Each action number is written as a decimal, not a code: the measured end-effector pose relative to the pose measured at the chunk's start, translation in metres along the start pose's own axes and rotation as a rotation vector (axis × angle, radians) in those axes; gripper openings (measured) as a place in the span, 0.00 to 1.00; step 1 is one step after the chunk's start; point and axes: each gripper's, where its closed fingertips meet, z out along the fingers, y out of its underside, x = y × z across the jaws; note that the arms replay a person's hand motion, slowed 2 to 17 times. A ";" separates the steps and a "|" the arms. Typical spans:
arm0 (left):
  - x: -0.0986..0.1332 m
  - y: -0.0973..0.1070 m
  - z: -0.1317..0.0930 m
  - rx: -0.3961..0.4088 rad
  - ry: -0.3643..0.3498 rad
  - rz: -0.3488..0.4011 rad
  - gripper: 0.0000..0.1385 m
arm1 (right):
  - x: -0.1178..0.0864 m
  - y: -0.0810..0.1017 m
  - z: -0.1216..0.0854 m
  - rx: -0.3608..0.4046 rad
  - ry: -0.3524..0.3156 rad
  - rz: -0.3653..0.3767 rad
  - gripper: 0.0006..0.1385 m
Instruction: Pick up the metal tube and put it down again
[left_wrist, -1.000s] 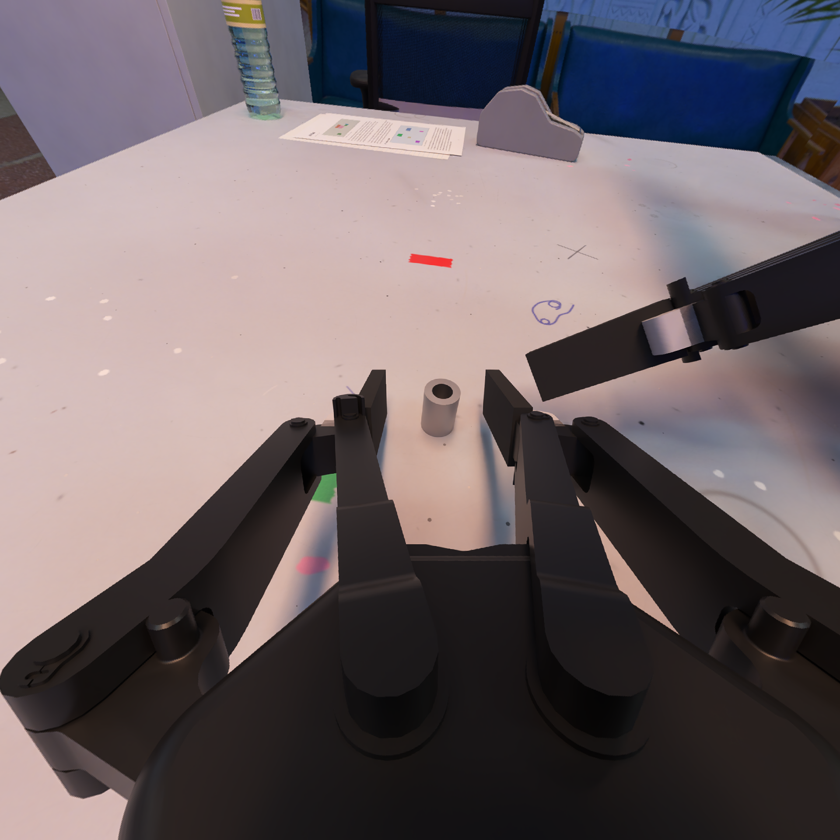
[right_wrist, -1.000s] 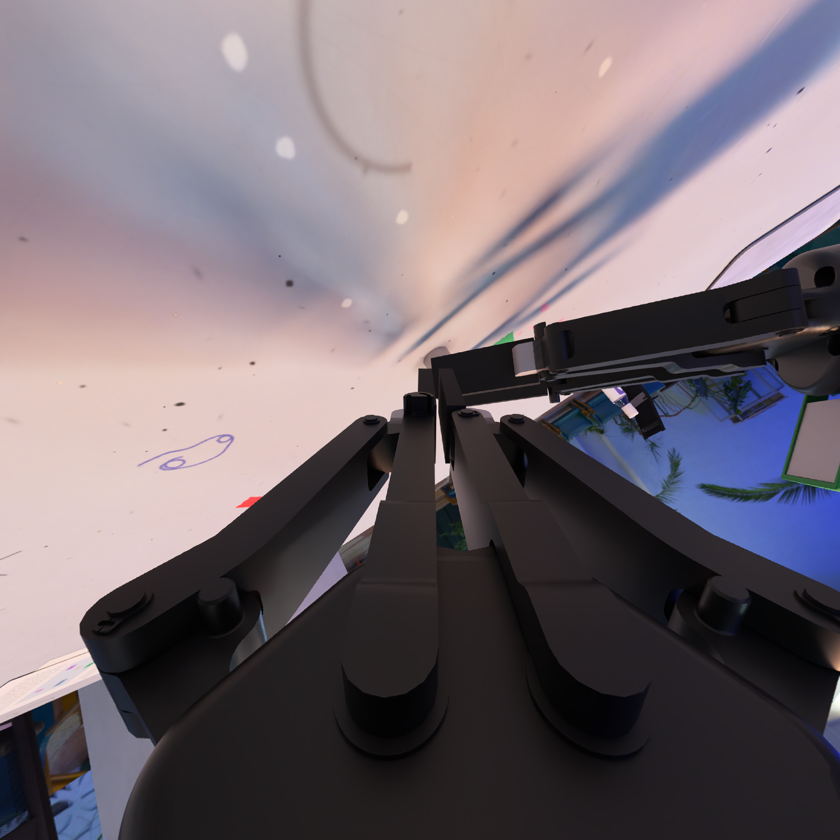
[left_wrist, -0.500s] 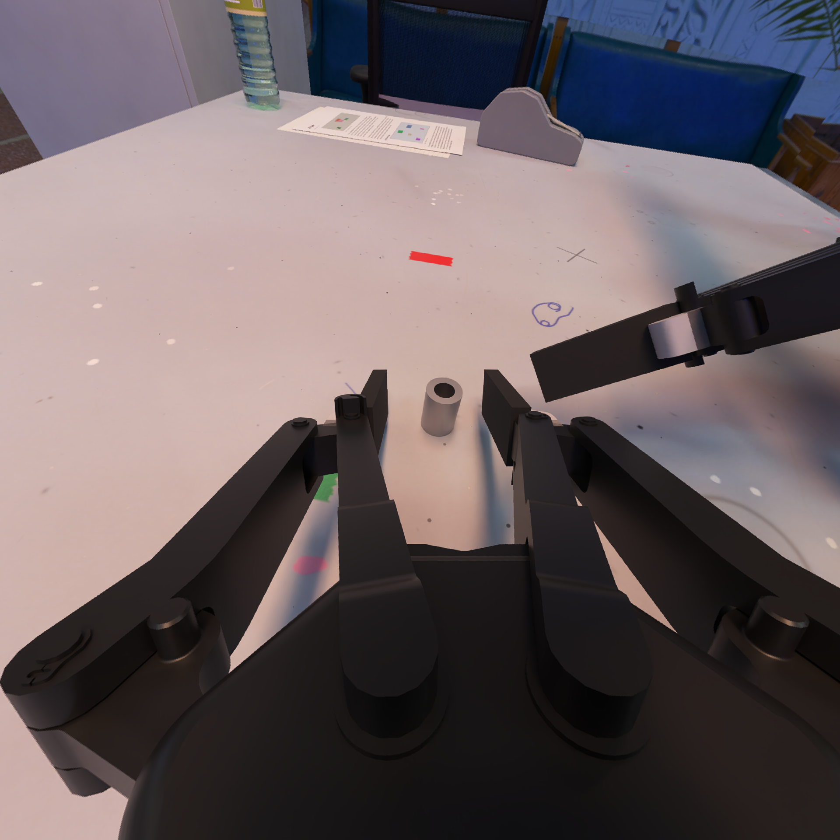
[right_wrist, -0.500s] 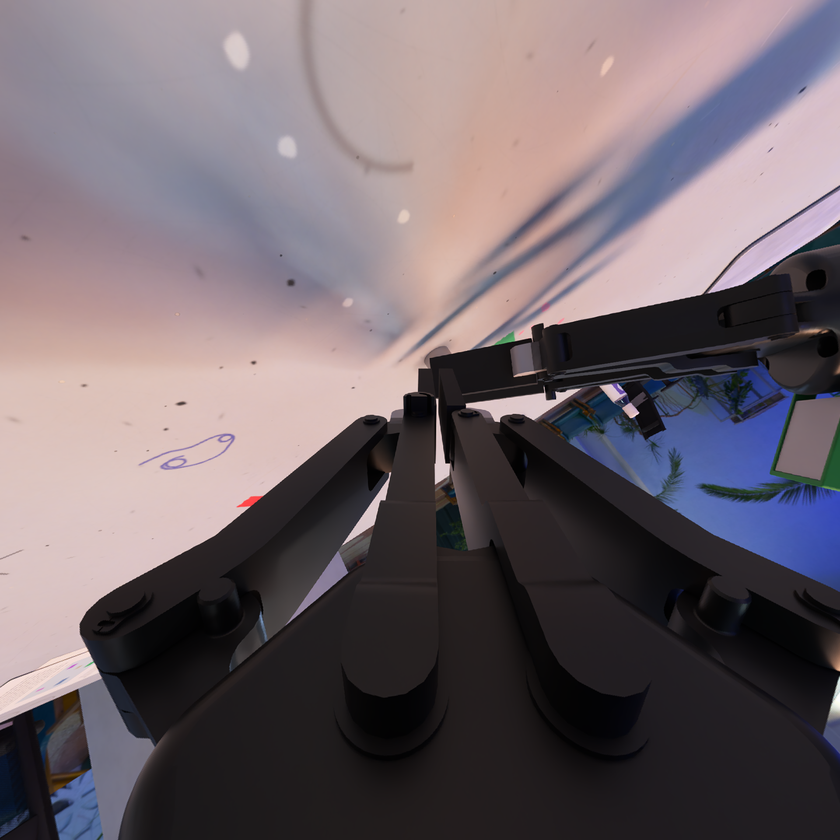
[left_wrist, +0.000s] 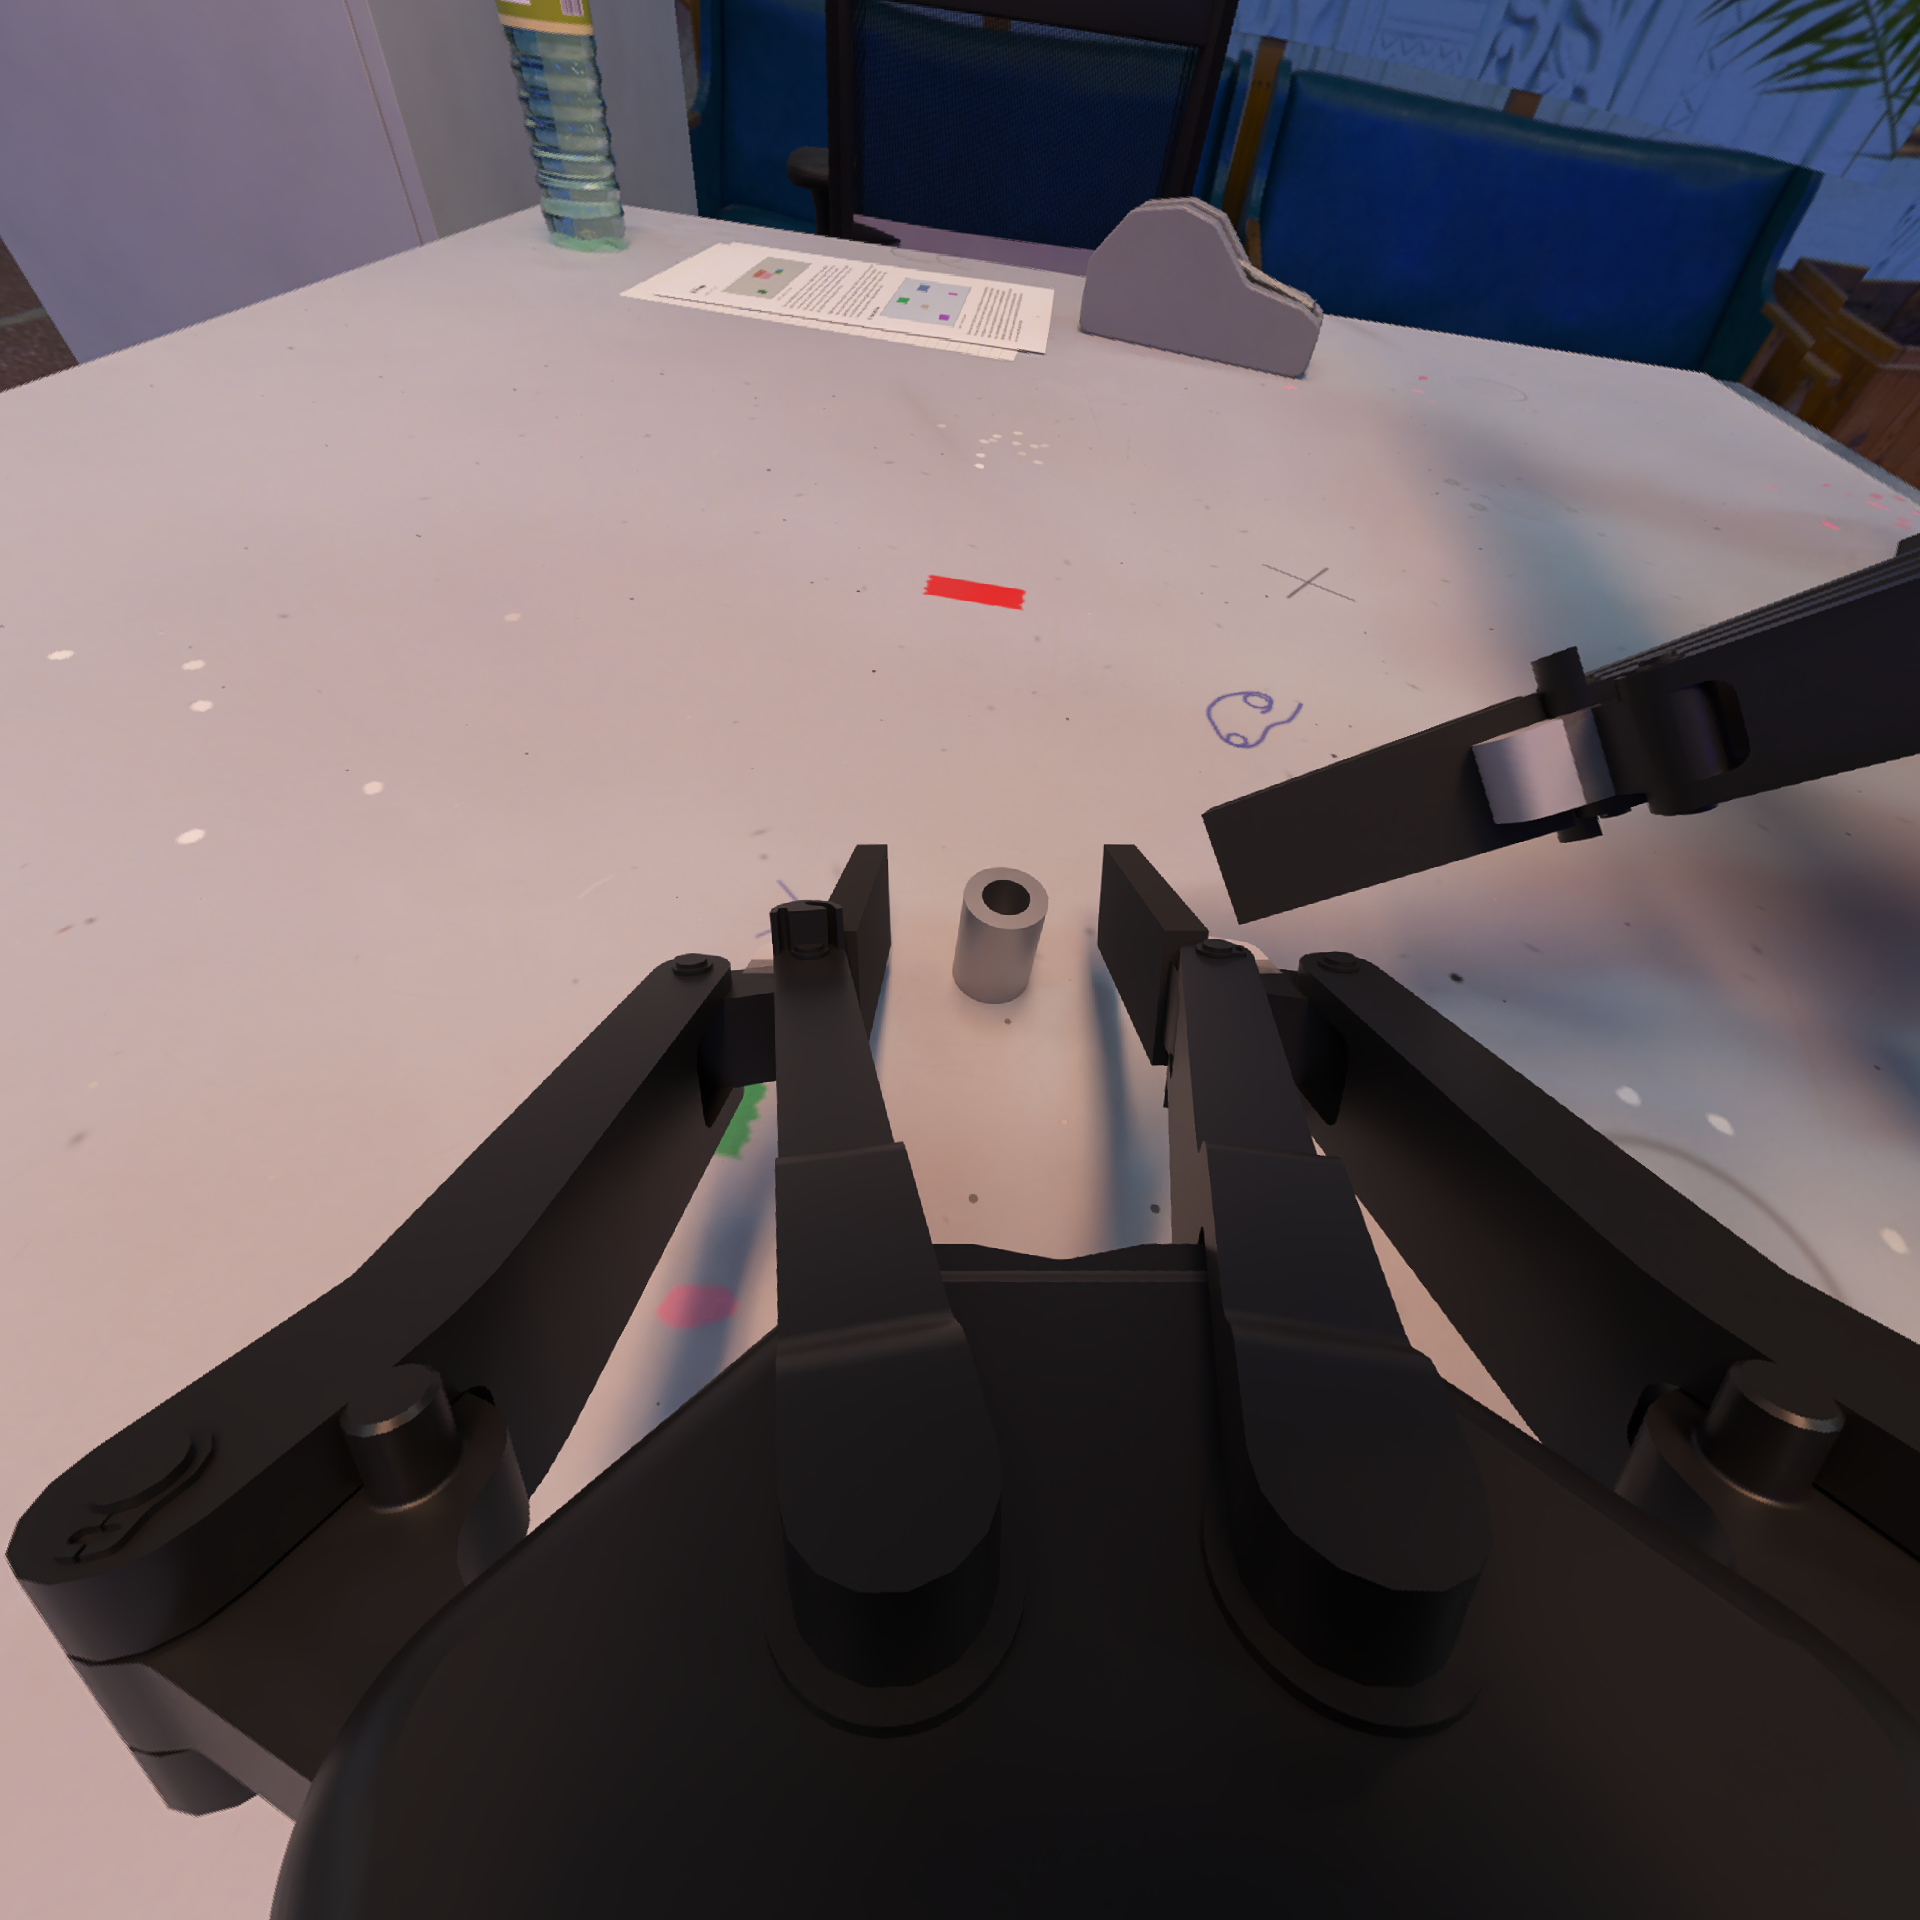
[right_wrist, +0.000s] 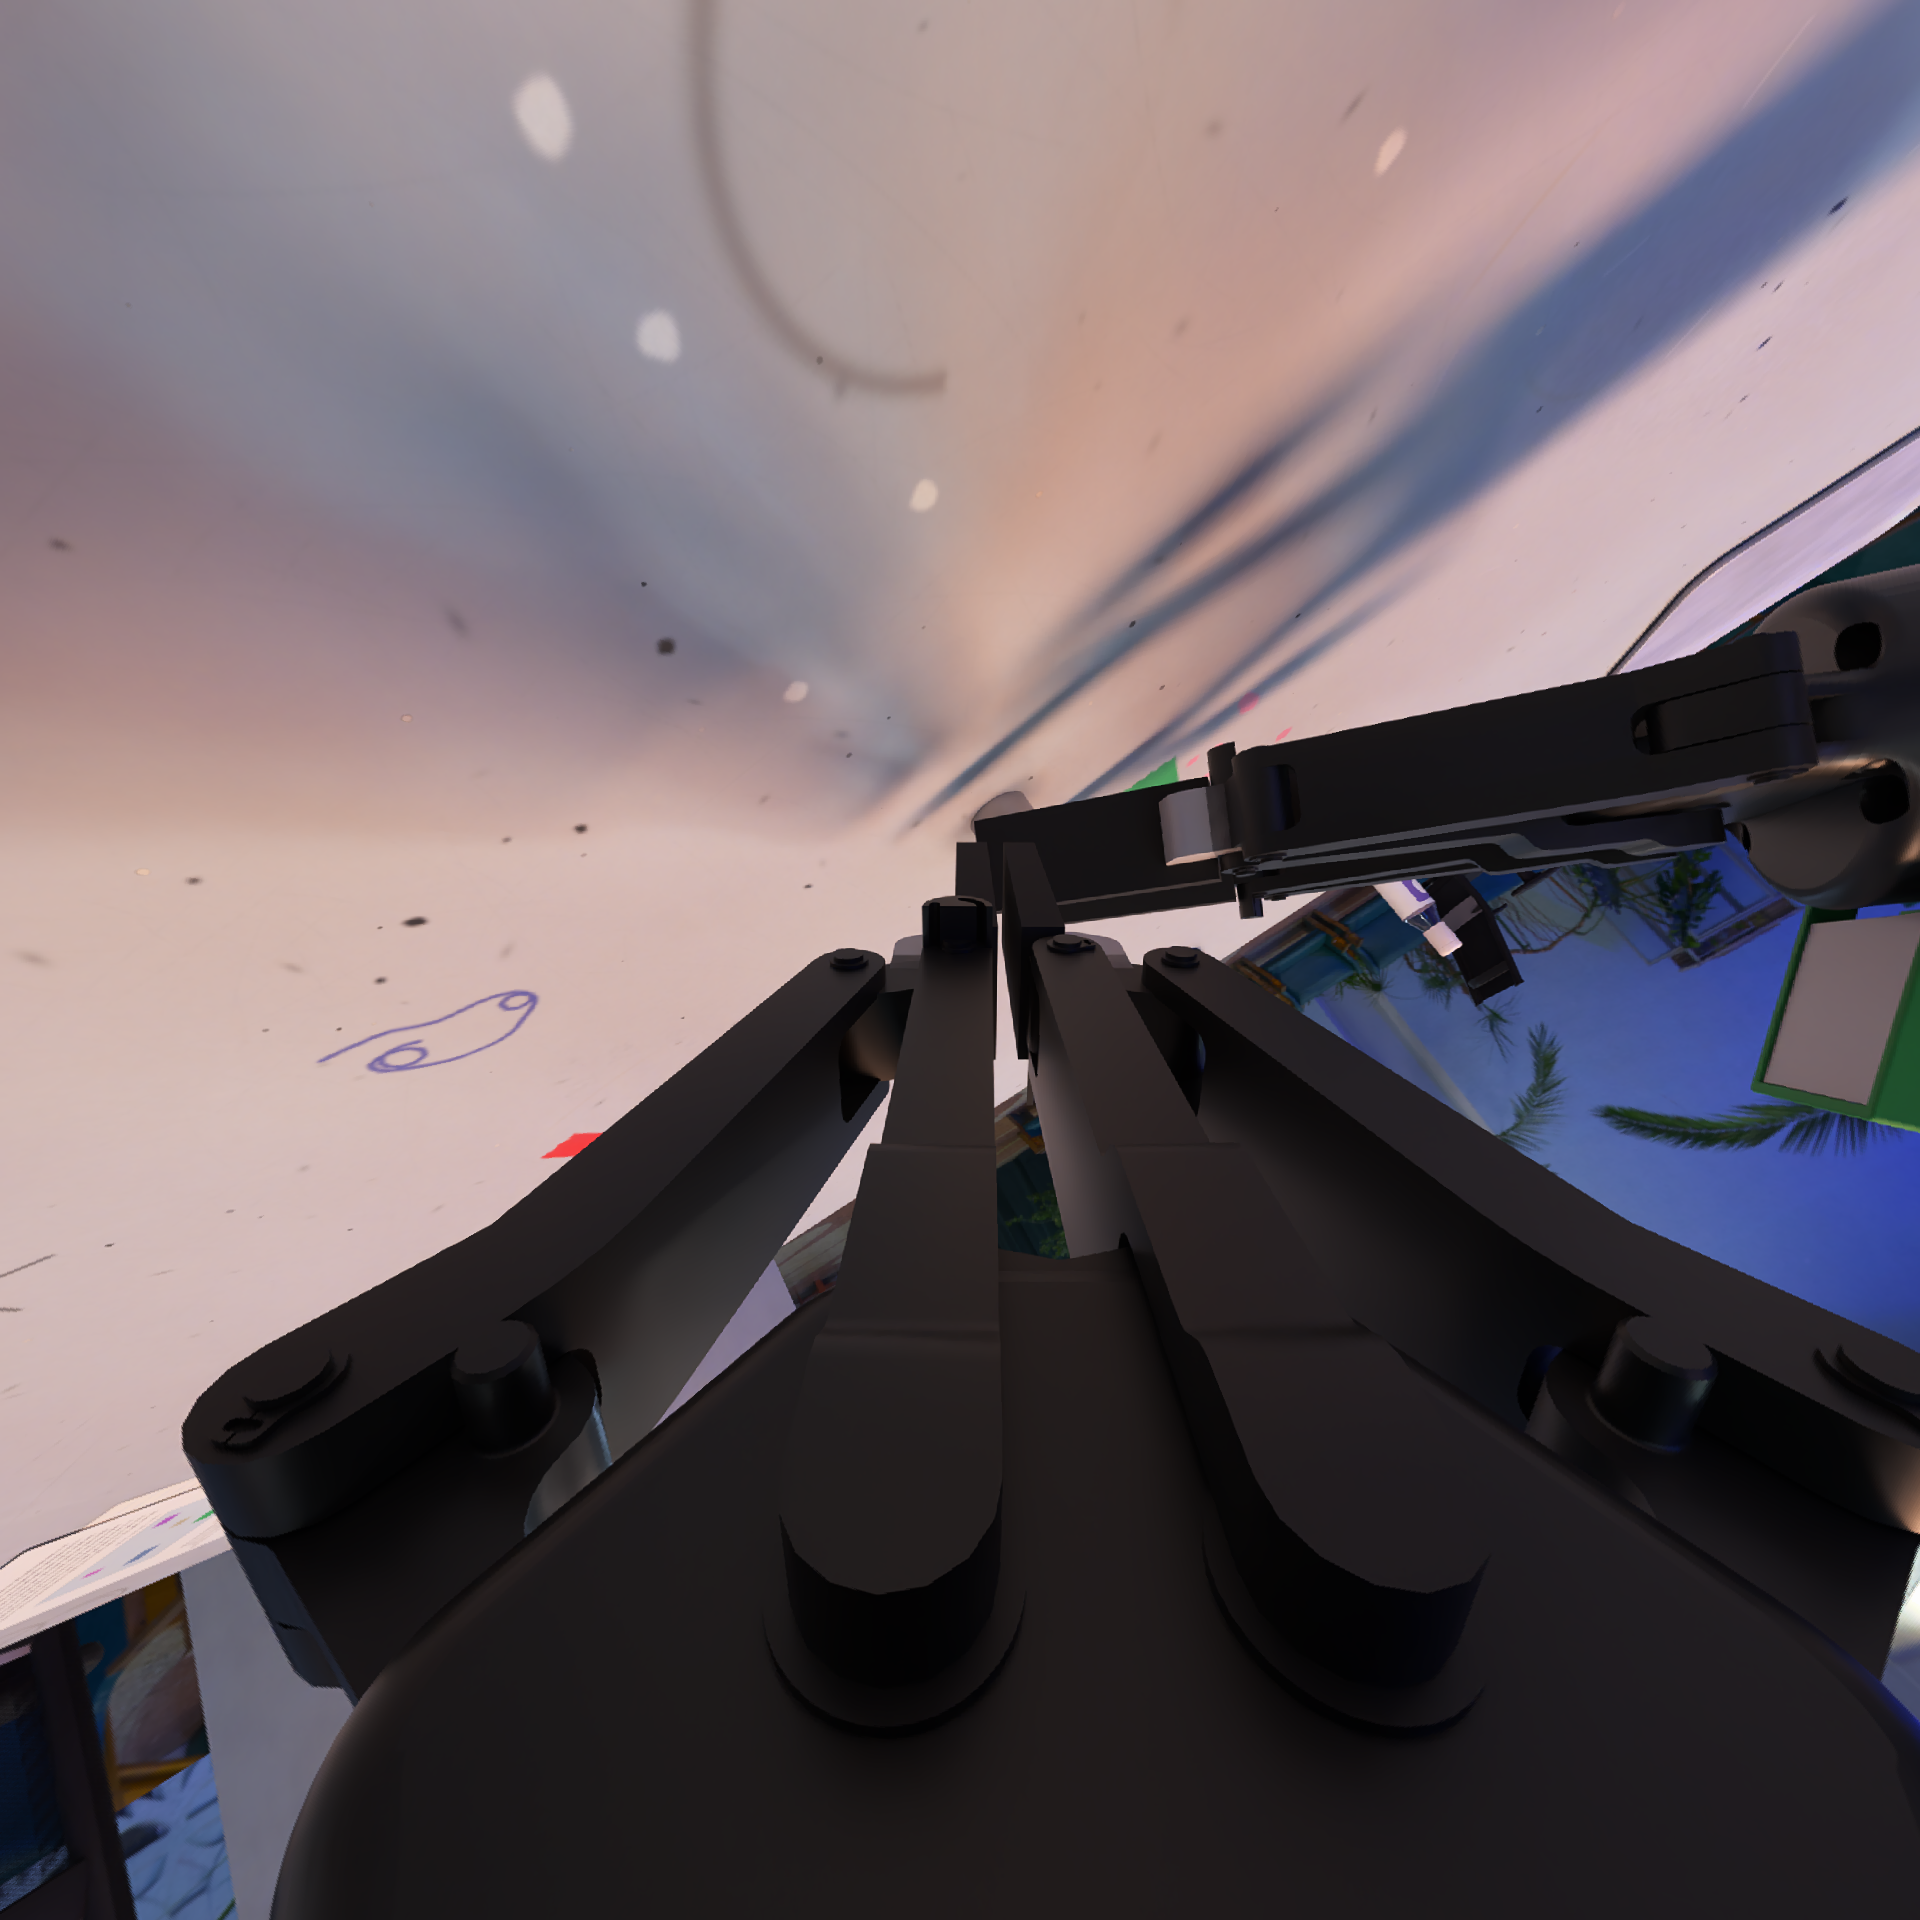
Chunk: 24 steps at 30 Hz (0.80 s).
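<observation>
A short grey metal tube (left_wrist: 1000, 935) stands upright on the white table (left_wrist: 520, 623), its hole facing up. My left gripper (left_wrist: 997, 899) is open and low over the table. Its two fingertips (left_wrist: 868, 894) stand either side of the tube, with a gap on each side and no contact. My right gripper (right_wrist: 994, 883) is shut and empty, close over the table. In the left wrist view its closed fingers (left_wrist: 1351, 831) reach in from the right, with the tip just right of my left gripper's right finger. The left gripper also shows in the right wrist view (right_wrist: 1351, 821).
At the far table edge stand a plastic bottle (left_wrist: 566, 125), printed sheets (left_wrist: 842, 296) and a grey stepped block (left_wrist: 1195, 291). A red tape mark (left_wrist: 975, 592), a pen cross (left_wrist: 1309, 584) and a blue scribble (left_wrist: 1247, 717) lie on the surface. Blue chairs (left_wrist: 1507, 197) stand behind the table.
Almost nothing has changed. The left wrist view has shifted very slightly, and the tube stays between the open fingers. The right gripper stays shut in the same place.
</observation>
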 end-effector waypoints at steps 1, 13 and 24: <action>0.000 0.000 0.000 0.000 -0.001 0.001 0.39 | 0.000 0.000 0.000 0.000 0.000 0.000 0.03; 0.000 0.000 -0.001 0.002 0.002 0.011 0.36 | 0.000 0.000 0.000 0.001 -0.001 -0.001 0.03; 0.004 0.002 -0.002 0.002 0.030 0.019 0.28 | 0.000 0.000 0.000 0.000 -0.002 -0.003 0.03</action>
